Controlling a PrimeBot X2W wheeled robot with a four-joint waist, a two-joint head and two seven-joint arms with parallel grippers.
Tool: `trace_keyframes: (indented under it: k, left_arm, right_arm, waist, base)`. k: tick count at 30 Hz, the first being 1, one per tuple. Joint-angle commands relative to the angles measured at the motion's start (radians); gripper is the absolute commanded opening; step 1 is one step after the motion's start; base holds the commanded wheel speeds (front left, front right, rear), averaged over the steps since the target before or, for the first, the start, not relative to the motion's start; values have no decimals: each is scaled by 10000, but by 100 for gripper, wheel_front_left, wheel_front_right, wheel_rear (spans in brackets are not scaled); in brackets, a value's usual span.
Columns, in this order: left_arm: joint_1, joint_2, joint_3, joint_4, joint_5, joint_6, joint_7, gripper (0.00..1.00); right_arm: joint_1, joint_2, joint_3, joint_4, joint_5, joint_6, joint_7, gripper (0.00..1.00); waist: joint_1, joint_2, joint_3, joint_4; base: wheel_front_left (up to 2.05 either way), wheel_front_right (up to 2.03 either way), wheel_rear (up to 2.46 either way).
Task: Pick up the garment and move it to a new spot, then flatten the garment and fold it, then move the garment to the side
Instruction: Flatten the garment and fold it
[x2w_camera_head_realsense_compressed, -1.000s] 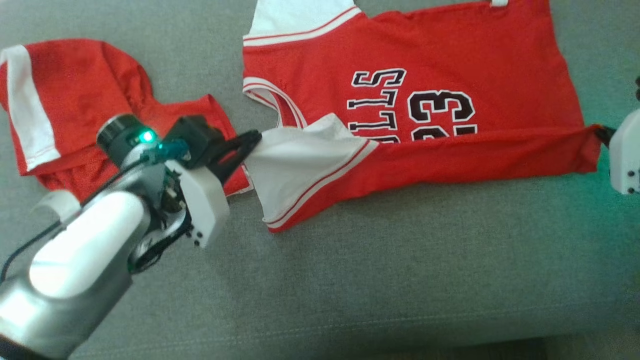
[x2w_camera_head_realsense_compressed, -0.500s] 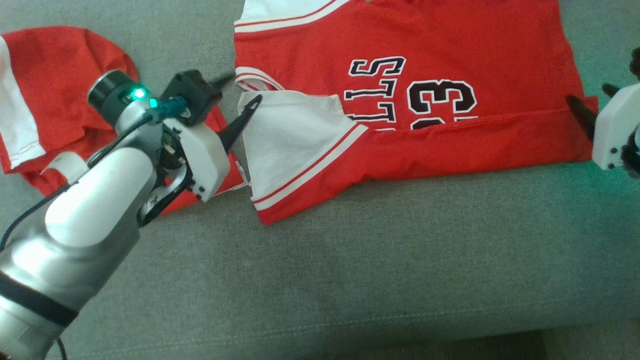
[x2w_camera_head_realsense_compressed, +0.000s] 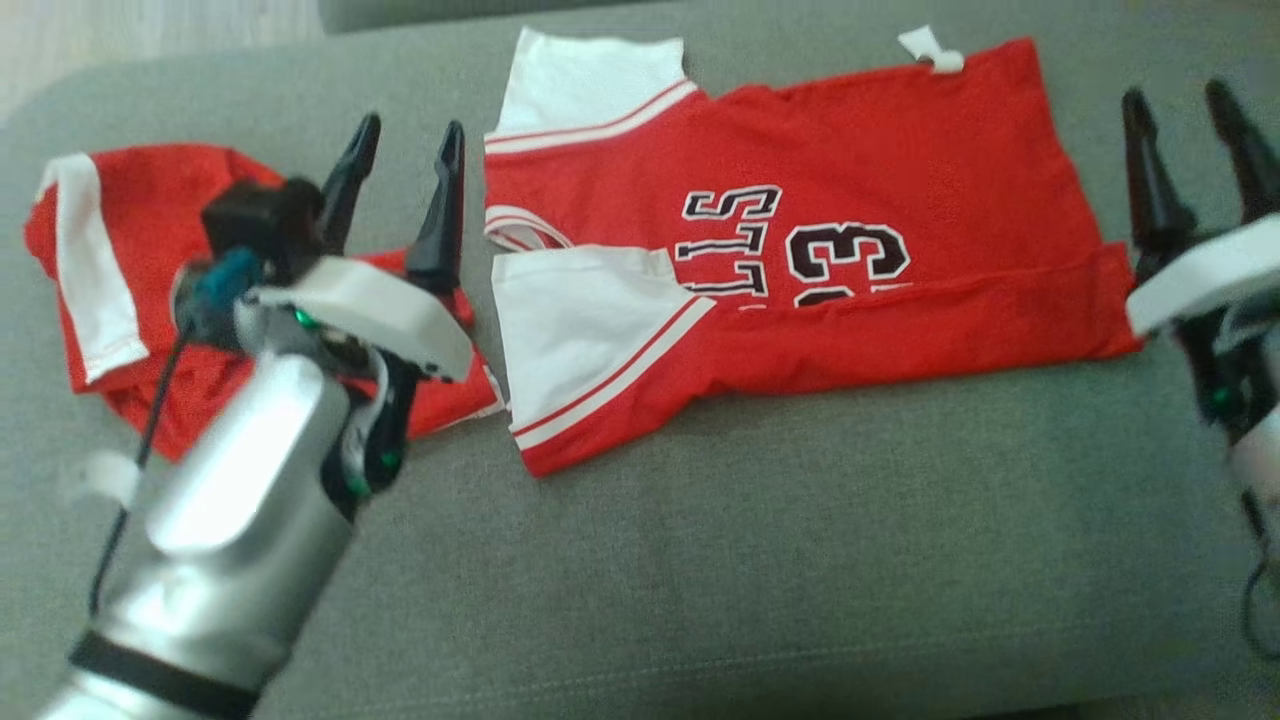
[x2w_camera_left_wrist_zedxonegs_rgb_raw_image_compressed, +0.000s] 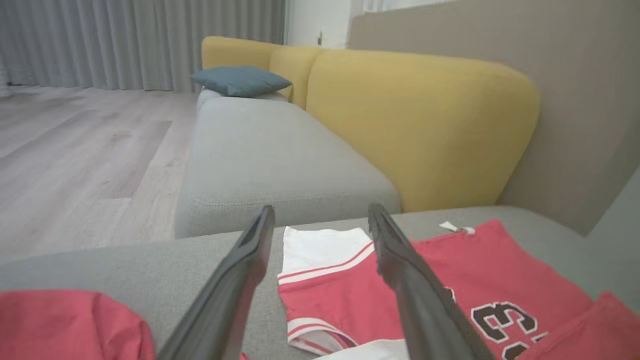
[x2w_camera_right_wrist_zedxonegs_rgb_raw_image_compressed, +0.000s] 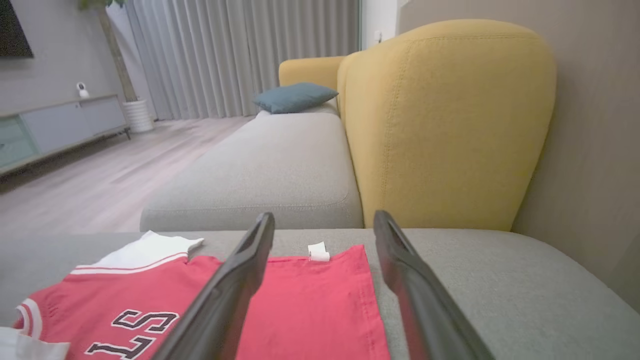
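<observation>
The garment (x2w_camera_head_realsense_compressed: 880, 170) is a red jersey with white sleeves and black-and-white lettering, lying flat on the grey sofa cushion (x2w_camera_head_realsense_compressed: 760, 560). Its near edge is folded up over the lettering, with a white sleeve (x2w_camera_head_realsense_compressed: 575, 320) on top. My left gripper (x2w_camera_head_realsense_compressed: 410, 128) stands open just left of the jersey, apart from it, with nothing between its fingers. My right gripper (x2w_camera_head_realsense_compressed: 1172, 95) stands open past the jersey's right edge, also holding nothing. In the left wrist view the jersey (x2w_camera_left_wrist_zedxonegs_rgb_raw_image_compressed: 345, 290) lies below the open left gripper (x2w_camera_left_wrist_zedxonegs_rgb_raw_image_compressed: 321, 210). In the right wrist view the jersey (x2w_camera_right_wrist_zedxonegs_rgb_raw_image_compressed: 310, 305) lies under the open right gripper (x2w_camera_right_wrist_zedxonegs_rgb_raw_image_compressed: 324, 215).
A second red garment with a white stripe (x2w_camera_head_realsense_compressed: 120, 230) lies crumpled at the left, partly under my left arm. Behind the cushion rises a yellow backrest (x2w_camera_left_wrist_zedxonegs_rgb_raw_image_compressed: 415, 125). Another grey seat (x2w_camera_right_wrist_zedxonegs_rgb_raw_image_compressed: 270, 170) with a teal pillow (x2w_camera_right_wrist_zedxonegs_rgb_raw_image_compressed: 295, 97) lies beyond, with wooden floor (x2w_camera_left_wrist_zedxonegs_rgb_raw_image_compressed: 75, 150) beside it.
Both grippers have let go of the jersey's folded near edge and opened. Both have drawn back from the cloth, fingers now pointing away. The head camera has shifted too.
</observation>
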Motion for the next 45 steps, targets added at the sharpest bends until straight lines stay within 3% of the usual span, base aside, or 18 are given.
trace_keyframes:
  k: [1,7,13,17,22,26,35,45]
  left_arm:
    - [113,55,741,-635,60,296,-118,100]
    - [1711,-642,1778,-1827,761,702,-129,100]
    - [3444,-1516,2313,-1947,1536,546,-131,100]
    - [3931,-1884,2591,-1720,1959,328,-132,100]
    - [3897,-2094,2721,-1268,2354,5,-132,100]
    - [3784,-2189,2608,-384,2384,32,-47,100]
    - [3481,-2344,1996,853,2154,-279,1013,100]
    - [3155,-2438,1775,1699,1839,-174,2048,100]
  right_arm:
    - [554,156,-509,-566,-501,65,-179,100]
    - [2156,1143,-2203,-2177,-2190,65,-218,100]
    - [4011,2433,-3451,-3519,-3796,65,-221,100]
    - [4487,2856,-3869,-4099,-4300,65,-78,100]
    - [4630,2992,-4132,-4732,-4554,65,306,100]
    - [4737,3001,-4227,-5062,-4620,65,502,100]
    - [4740,2976,-4320,-5420,-4594,65,722,100]
    - [4406,2877,-4216,-5576,-4624,65,810,100]
  waist:
    - [0,0,-411,-26]
    - [0,0,-721,-67]
    - [0,0,-974,-72]
    - [0,0,-950,-56]
    - [0,0,-860,-34]
    - [0,0,-797,-42]
    - [0,0,-492,-238]
    - [0,0,-37,-547]
  base:
    - [0,0,0]
    - [0,0,0]
    - [0,0,0]
    - [0,0,0]
    - [0,0,0]
    - [0,0,0]
    - [0,0,0]
    - [0,0,0]
